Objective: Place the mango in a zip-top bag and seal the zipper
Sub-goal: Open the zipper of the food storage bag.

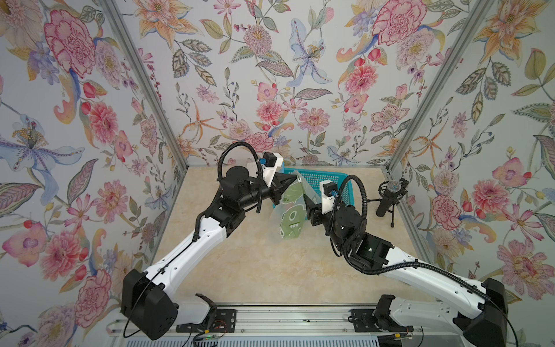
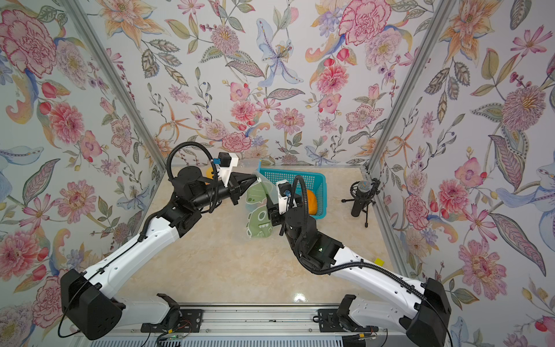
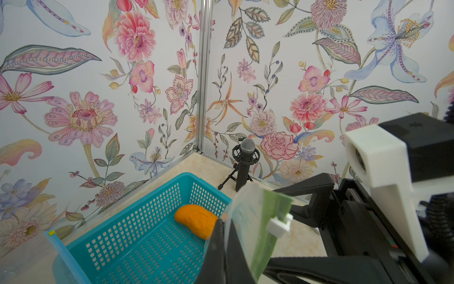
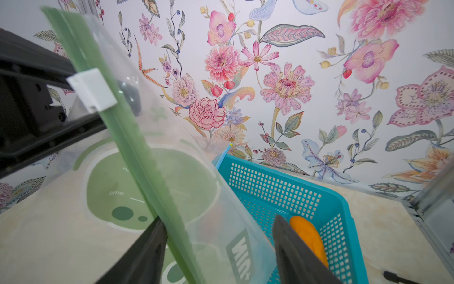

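so, step in hand: probably readying the zip-top bag (image 1: 289,210) to take the fruit; the right gripper seemed about to grasp its zipper edge
left gripper (image 1: 295,180): clamped tight on the bag's upper edge, holding it upright above the table
right gripper (image 4: 218,221): jaws partly apart, one finger on each side of the green zipper strip (image 4: 137,147); nothing was pinched yet
slider (image 4: 92,89): white; sat on the strip toward the left gripper's end; whether the mouth was open could not be told
doing it well: close squarely on the strip rather than on the slack film; stay clear of the slider; keep the left hold firm so that the edge stays taut
mango (image 3: 196,220): lay inside the teal basket (image 1: 315,177), near an end wall; not in the bag
mango versus grippers: just beyond the right gripper's outer finger in the right wrist view; touched by neither gripper; the bag hung between the left gripper and the basket
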Controlling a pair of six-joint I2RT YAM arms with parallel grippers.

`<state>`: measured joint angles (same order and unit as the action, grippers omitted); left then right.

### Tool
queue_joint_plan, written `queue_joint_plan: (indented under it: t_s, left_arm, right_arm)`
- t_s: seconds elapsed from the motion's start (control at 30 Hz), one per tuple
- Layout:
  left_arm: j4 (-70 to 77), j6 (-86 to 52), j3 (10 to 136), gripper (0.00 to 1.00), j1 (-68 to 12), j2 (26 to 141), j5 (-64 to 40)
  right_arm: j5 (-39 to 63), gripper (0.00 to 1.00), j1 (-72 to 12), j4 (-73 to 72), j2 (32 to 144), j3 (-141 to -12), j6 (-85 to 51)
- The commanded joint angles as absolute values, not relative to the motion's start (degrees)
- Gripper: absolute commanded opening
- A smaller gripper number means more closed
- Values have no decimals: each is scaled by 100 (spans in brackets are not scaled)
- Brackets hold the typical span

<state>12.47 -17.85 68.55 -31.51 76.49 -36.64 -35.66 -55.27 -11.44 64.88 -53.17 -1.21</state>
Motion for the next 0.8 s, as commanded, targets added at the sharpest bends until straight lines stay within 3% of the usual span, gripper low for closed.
queue_joint_plan:
  t_s: [0.0,0.33,0.77]
  left_arm:
    - [1170,-1758,6844,0,-3184,7559,-3700]
    - [1122,-1671,6881,0,-3182,7574,-3852]
    - [874,-1386,7092,0,-3183,7750,-4251]
  right_arm:
    - [-3750,65,-5366,-1201,6402,-5432,193]
    - [-3162,57,-4921,-1183,6335,-5393,376]
    - [-2064,57,-4476,-1029,6317,-5502,680]
